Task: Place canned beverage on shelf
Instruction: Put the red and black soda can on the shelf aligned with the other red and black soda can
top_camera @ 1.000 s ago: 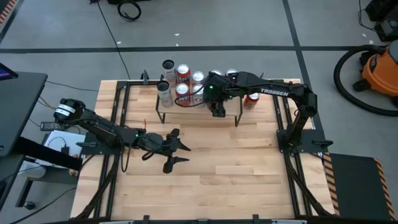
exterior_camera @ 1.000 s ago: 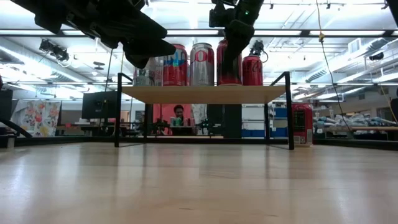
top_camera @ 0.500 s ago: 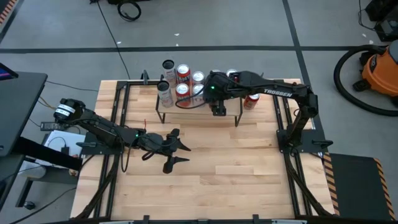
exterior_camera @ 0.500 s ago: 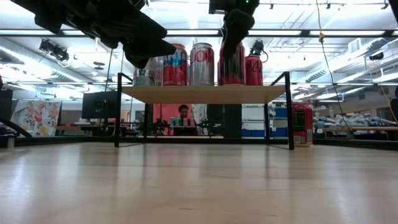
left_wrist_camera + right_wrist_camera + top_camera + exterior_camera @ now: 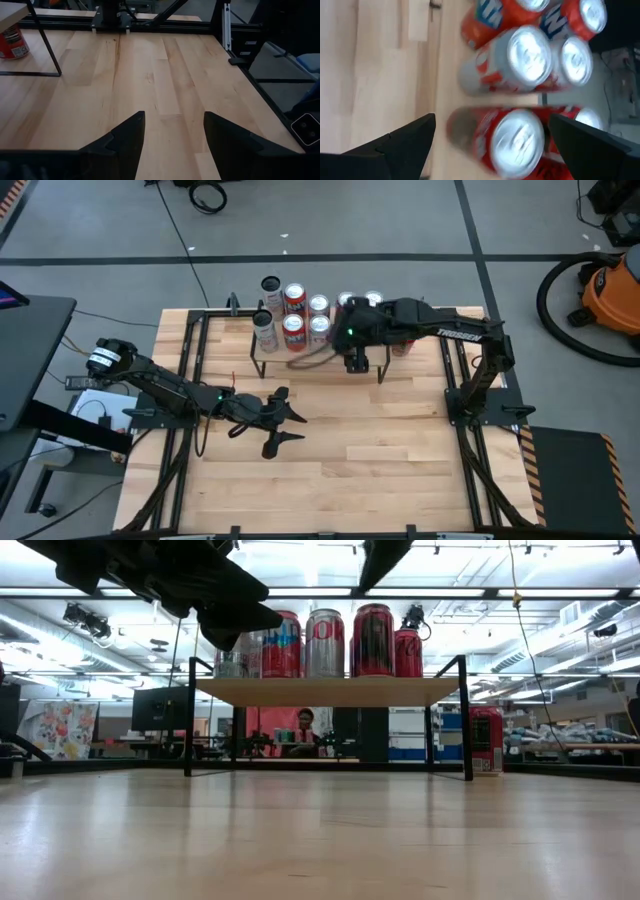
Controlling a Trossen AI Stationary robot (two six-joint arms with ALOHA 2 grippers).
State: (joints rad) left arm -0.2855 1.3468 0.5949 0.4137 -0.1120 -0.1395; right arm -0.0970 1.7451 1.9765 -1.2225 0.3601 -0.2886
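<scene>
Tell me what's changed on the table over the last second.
The right claw let go of the red can it was setting on the shelf and has risen clear above it, open. That can now stands free beside the others. The left claw stayed put, open, well above the table.

This is a robotics lab in a big open workspace. The wooden table (image 5: 330, 450) sits in a black metal frame (image 5: 190, 370) on a grey concrete floor (image 5: 100, 240) marked with tape lines, with cables and an orange shop vacuum (image 5: 610, 285) around it. Beyond the table, the low view shows an exposed ceiling with strip lights (image 5: 560, 590), monitors (image 5: 160, 708) on desks and a seated person (image 5: 305, 725).
</scene>
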